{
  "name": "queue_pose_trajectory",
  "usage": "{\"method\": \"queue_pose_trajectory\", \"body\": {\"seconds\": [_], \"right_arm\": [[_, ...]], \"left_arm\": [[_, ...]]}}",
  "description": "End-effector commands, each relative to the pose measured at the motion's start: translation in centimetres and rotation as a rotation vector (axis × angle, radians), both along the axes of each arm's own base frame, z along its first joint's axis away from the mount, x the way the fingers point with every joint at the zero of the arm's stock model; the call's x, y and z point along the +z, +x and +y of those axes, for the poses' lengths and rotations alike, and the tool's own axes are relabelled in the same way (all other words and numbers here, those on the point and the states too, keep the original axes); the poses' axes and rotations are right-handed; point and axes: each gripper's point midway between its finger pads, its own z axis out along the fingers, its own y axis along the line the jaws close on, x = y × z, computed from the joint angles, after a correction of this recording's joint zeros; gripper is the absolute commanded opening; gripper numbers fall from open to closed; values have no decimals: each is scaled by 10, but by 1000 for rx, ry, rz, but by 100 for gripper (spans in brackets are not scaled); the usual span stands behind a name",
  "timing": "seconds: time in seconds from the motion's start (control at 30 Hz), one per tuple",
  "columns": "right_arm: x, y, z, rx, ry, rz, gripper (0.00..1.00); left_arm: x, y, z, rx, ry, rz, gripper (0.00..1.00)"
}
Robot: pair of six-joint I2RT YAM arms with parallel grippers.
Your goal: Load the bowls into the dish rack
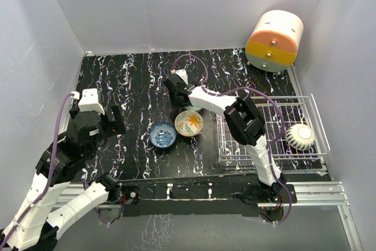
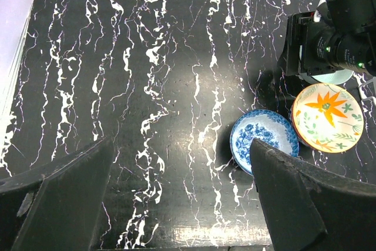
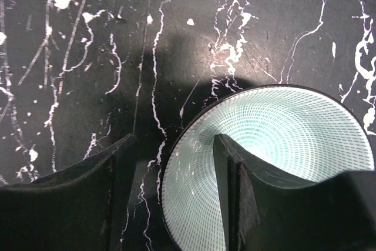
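Top view, dish rack (image 1: 267, 145) sitting at 3 o'clock, white ribbed bowl (image 1: 300, 136) lying inside, left wrist view, left gripper (image 2: 181, 145) hanging wide open, empty, right wrist view, right gripper (image 3: 174, 139) standing part open, straddling the rim of the pale green bowl (image 3: 276, 127), not squeezing

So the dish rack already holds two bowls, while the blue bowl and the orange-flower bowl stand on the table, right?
Not two: the top external view shows only one, a white ribbed bowl, in the dish rack. The blue bowl and the orange-flower bowl do stand on the table.
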Motion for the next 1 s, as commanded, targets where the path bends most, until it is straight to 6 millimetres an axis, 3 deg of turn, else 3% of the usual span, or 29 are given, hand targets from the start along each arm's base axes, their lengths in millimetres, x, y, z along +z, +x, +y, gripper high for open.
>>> {"method": "queue_pose_trajectory", "body": {"seconds": [0.0, 0.1, 0.2, 0.23, 0.3, 0.47, 0.63, 0.8, 0.97], "right_arm": [[18, 15, 0, -52, -21, -80, 53], [15, 18, -6, -74, -60, -90, 47], [11, 19, -9, -81, -85, -95, 18], [12, 20, -10, -84, -90, -102, 13], [12, 19, -10, -79, -94, -111, 8], [22, 15, -4, -47, -48, -124, 8], [75, 8, 9, -2, 139, -231, 8], [149, -7, 21, 109, 386, -400, 8], [221, -39, 23, 242, 586, -518, 8]], "left_arm": [[4, -4, 6, 15, 5, -9, 97], [4, -5, 8, 19, 9, -10, 97], [4, -6, 10, 24, 11, -15, 97], [4, -6, 10, 25, 11, -16, 97], [4, -7, 11, 27, 12, -17, 97], [3, -8, 13, 33, 11, -16, 97], [3, -9, 14, 36, 11, -17, 97], [5, -7, 12, 32, 7, -21, 97], [5, -5, 8, 22, 3, -21, 97]]}}
